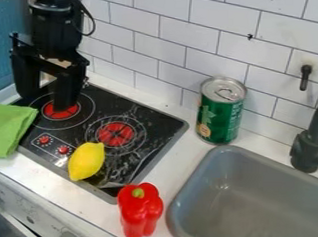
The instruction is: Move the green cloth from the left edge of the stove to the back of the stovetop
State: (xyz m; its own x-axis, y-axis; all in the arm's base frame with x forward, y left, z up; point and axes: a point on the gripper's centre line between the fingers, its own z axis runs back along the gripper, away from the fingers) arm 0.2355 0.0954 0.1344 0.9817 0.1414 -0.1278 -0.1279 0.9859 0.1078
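Hand (48,100) spread apart over stove (152,136), lemon (86,161) lengthwise aslant, tip toward right burner (116,134)

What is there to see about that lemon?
The lemon is bright yellow and smooth-looking, with a small nub at its upper end. It looks whole; whether it is real or a toy, I can't tell. It lies on its side on the black cooktop, beside the red dials, its lower end near the front edge. Only the cooktop appears to touch it.
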